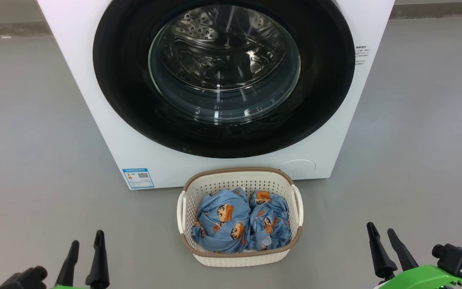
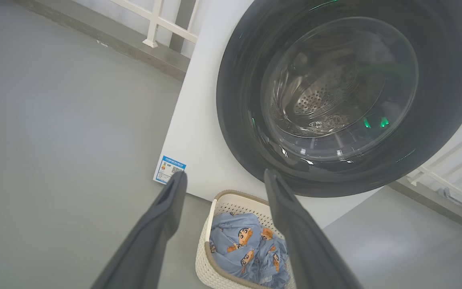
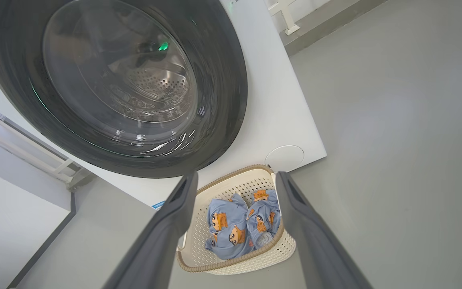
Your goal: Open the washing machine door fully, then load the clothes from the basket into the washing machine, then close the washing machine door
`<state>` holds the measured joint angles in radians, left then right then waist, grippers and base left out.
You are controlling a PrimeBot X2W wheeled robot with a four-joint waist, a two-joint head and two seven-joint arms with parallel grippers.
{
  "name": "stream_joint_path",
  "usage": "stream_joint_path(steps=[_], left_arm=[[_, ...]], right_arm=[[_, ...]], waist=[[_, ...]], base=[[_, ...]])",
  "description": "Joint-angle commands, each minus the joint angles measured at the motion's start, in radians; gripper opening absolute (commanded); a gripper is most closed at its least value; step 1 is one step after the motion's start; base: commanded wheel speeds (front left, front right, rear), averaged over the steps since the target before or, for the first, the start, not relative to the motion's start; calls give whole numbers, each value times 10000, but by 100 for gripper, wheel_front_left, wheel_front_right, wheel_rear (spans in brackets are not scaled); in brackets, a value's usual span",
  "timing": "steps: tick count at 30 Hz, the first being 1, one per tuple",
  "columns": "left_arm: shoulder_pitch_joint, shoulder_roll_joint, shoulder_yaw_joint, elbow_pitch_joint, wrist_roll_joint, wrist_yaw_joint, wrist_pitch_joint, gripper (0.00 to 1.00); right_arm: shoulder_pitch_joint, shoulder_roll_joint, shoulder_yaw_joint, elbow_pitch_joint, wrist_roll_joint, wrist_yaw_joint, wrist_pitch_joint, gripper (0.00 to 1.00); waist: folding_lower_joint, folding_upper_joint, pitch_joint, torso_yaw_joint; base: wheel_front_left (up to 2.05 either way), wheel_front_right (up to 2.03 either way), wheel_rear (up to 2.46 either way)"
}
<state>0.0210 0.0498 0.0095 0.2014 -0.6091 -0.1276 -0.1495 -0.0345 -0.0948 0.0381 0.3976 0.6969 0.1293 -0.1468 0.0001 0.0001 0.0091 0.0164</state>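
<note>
The white washing machine (image 1: 94, 100) stands ahead with its round black-rimmed glass door (image 1: 134, 112) slightly ajar at the right; the steel drum shows through the glass. On the floor before it sits the cream basket (image 1: 241, 257) holding two light-blue printed clothes (image 1: 221, 220), side by side. My left gripper (image 1: 86, 237) is open at the lower left, well short of the basket. My right gripper (image 1: 381, 226) is open at the lower right, also apart from it. In the wrist views the door (image 2: 235, 120) (image 3: 223, 100) and basket (image 2: 203, 265) (image 3: 231, 267) lie beyond the open fingers (image 2: 167, 208) (image 3: 295, 204).
Bare grey floor (image 1: 34, 160) spreads on both sides of the machine. A blue label sticker (image 1: 138, 178) sits at the machine's lower left corner and a round cap (image 1: 299, 166) at its lower right. White railing (image 2: 155, 24) and a low kerb run behind.
</note>
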Motion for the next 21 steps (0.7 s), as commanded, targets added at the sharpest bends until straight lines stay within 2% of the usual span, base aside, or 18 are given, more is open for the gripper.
stream_joint_path(steps=[1,21], left_arm=[[-173,144,245,-330,425,-18,-155,100],[-90,179,295,-376,2674,-25,-671,100]], right_arm=[[-453,-104,213,-183,-366,10,-169,100],[-510,-49,220,-19,-2601,12,-692,100]], waist=[[-1,-1,3,-7],[-1,-1,56,-68]], base=[[0,0,0],[0,0,0]])
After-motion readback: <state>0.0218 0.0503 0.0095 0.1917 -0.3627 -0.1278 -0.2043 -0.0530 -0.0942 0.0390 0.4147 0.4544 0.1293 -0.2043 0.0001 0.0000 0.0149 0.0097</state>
